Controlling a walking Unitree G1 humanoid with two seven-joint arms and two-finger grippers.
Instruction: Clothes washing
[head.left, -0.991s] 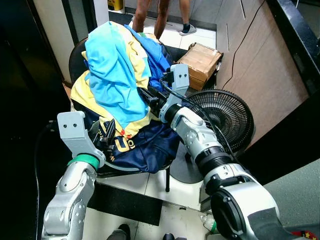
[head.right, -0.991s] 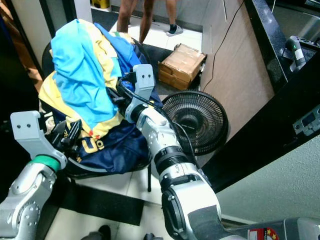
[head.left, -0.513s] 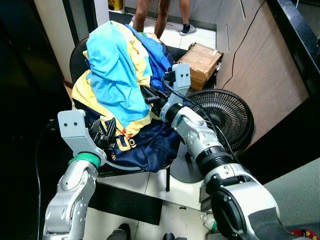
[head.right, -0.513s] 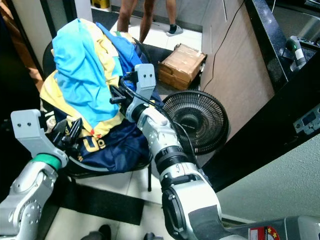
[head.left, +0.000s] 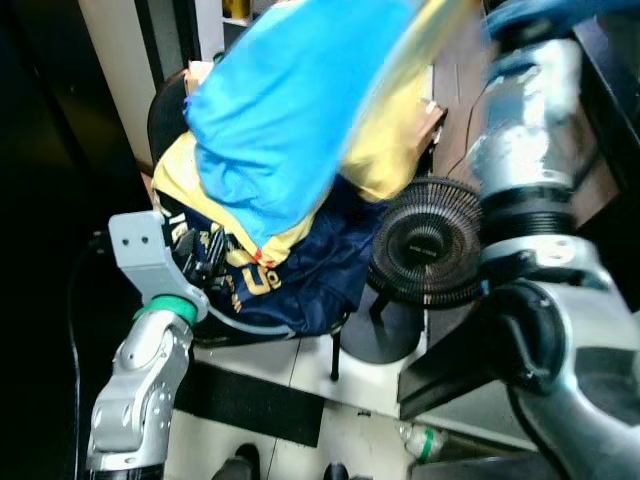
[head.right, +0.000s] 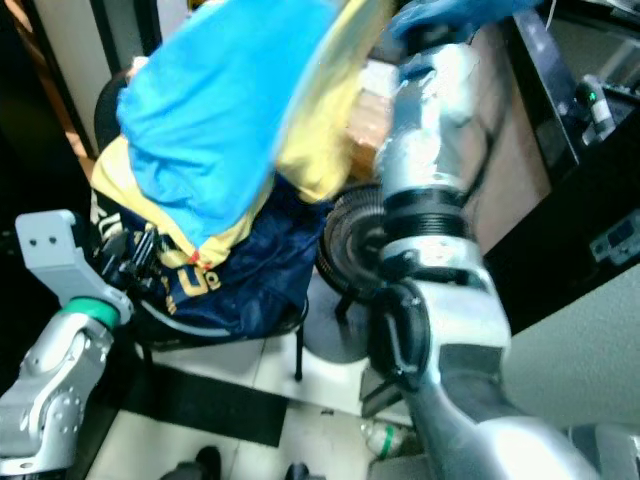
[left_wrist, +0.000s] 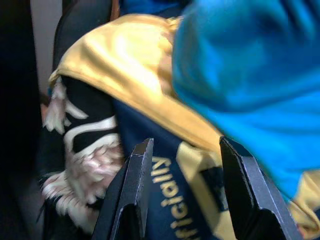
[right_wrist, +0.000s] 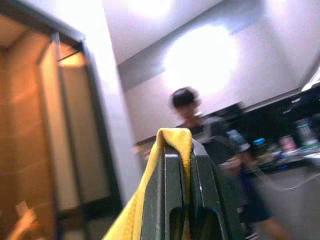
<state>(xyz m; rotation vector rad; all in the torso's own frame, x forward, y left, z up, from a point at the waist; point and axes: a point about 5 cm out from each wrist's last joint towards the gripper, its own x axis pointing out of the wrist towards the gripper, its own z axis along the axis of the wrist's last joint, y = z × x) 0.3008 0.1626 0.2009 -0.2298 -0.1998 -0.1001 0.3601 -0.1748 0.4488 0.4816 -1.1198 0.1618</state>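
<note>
Laundry is heaped on the black chair (head.left: 160, 110), and my right arm is raised high with a yellow-and-blue shirt (head.left: 300, 110) hanging from it. In the right wrist view the right gripper (right_wrist: 185, 200) has its fingers (right_wrist: 162, 200) pinched together on a fold of yellow cloth, with a blurred person (right_wrist: 210, 135) somewhere beyond. The shirt's lower end lies on the navy jersey (head.left: 290, 275) at the front edge of the chair seat, so I judge it not yet clear of the pile.

My left gripper (left_wrist: 182, 190) sits low at the chair's left edge, fingers apart, close over the navy jersey's gold lettering and clamped on nothing.

Risks as I see them: the pinch holds only a thin fold, so the shirt could slip out if it snags on the clothes beneath. Lifting it could also drag the navy jersey off the seat onto the floor. The floor fan (head.left: 425, 240) stands just beside the chair's right edge, and trailing cloth could catch on its grille or tip it. The eye views are blurred, so I'd steer carefully.
</note>
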